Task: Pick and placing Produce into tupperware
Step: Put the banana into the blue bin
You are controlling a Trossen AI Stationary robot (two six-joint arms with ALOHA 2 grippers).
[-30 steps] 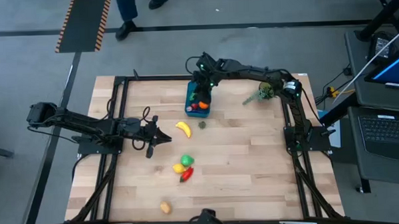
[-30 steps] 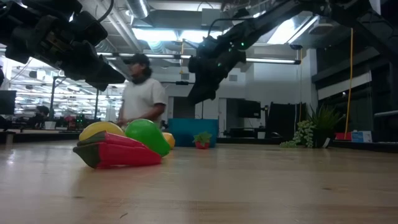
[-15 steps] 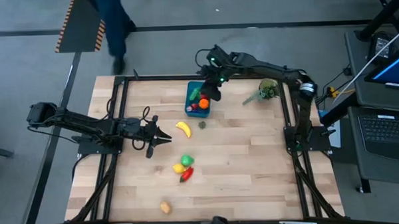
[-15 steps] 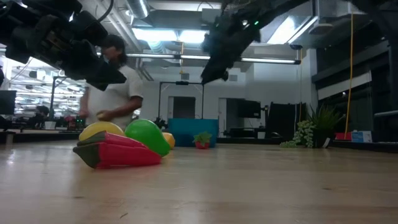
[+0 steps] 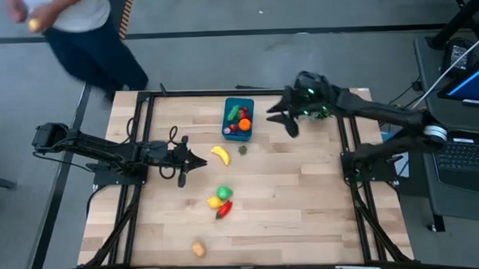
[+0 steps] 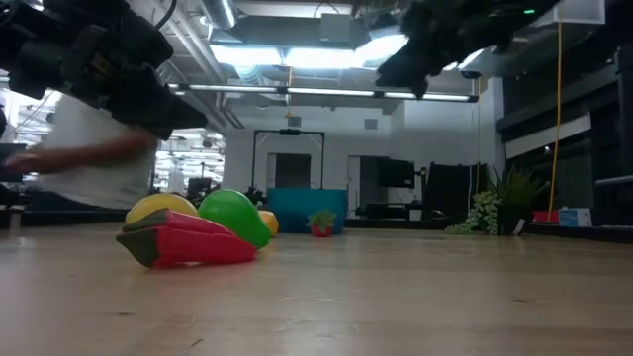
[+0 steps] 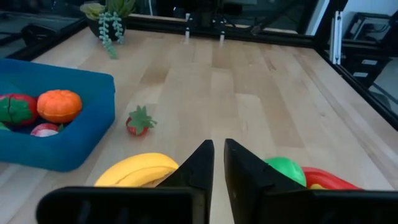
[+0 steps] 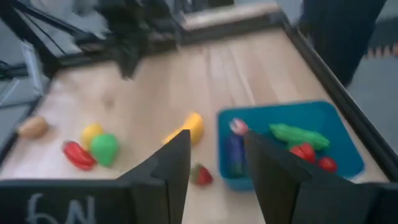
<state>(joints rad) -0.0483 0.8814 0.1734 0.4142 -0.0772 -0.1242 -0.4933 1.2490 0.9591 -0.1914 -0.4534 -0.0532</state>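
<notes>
Blue tub (image 5: 239, 118) sits near the middle of the table's far edge, long side running front to back; inside it: an orange (image 7: 59, 105), a cucumber (image 8: 297, 134), an eggplant (image 8: 235, 153) and some red pieces. Just off the tub's near corner lies a strawberry (image 5: 242, 149), apart from the tub, and beside that a banana (image 5: 219, 155), both around mid-table. Closer to the near edge is a tight cluster: green round fruit (image 5: 224, 192), yellow piece (image 5: 215, 202) and red pepper (image 5: 224, 209), touching or almost touching. A small tan piece (image 5: 198, 248) lies alone by the near edge. Left gripper (image 5: 200, 161) is just beside the banana on its left-edge side, well above the table, fingers (image 7: 200, 168) nearly together with only a slim gap, nothing between them; in the left wrist view the banana shows right at the fingertips, can't tell if touching. Right gripper (image 5: 285, 119) is up in the air to the right of the tub, toward the far right corner, fingers (image 8: 171, 163) standing apart, nothing held. Plant sprig (image 7: 111, 18) is at the far right corner of the table (image 5: 305, 196). A person (image 5: 72, 28) is on the floor past the far left corner, blurred.
</notes>
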